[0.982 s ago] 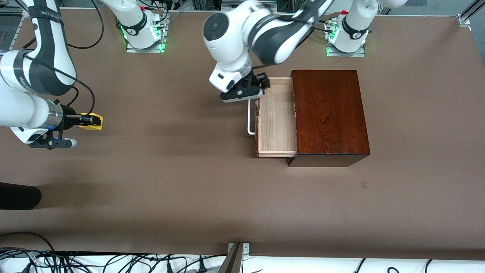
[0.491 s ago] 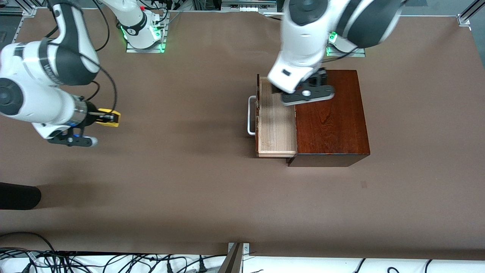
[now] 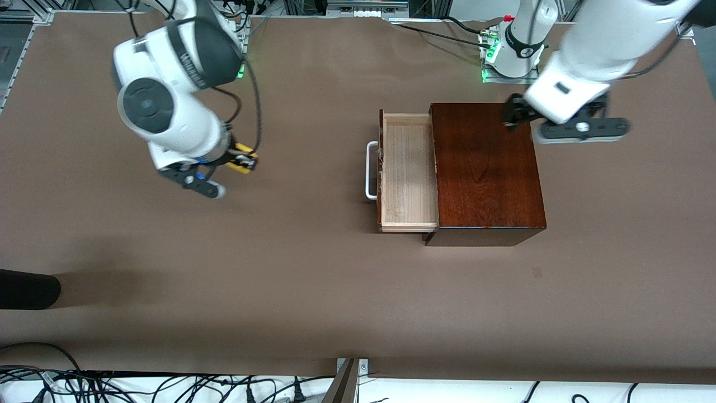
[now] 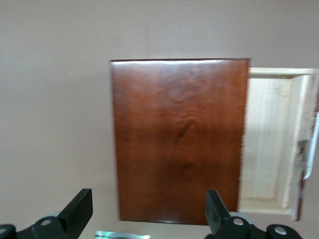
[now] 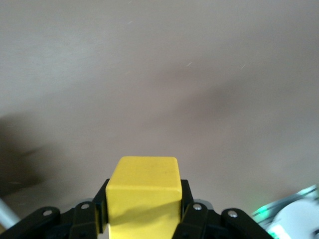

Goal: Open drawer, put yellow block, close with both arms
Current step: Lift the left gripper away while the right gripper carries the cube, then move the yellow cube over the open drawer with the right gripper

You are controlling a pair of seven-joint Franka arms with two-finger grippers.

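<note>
The drawer (image 3: 408, 173) stands pulled out of the dark mahogany box (image 3: 486, 168), its pale wood tray empty and its white bar handle (image 3: 371, 170) facing the right arm's end of the table. My right gripper (image 3: 241, 159) is shut on the yellow block (image 3: 248, 164), up in the air over bare table between the right arm's base and the drawer. In the right wrist view the yellow block (image 5: 144, 191) fills the gap between the fingers (image 5: 187, 204). My left gripper (image 3: 513, 115) hangs open over the box's edge at the left arm's end. From the left wrist, the box (image 4: 179, 139) and drawer (image 4: 271, 144) lie below the left gripper (image 4: 148, 219).
A black object (image 3: 28, 288) juts in at the table's edge at the right arm's end, nearer the front camera. Cables (image 3: 168, 389) lie along the front edge. Both arm bases (image 3: 512, 56) stand at the back with green lights.
My right arm has carried the yellow block toward the drawer. The left arm has swung away from the drawer handle, across the box top, to the box's edge at its own end.
</note>
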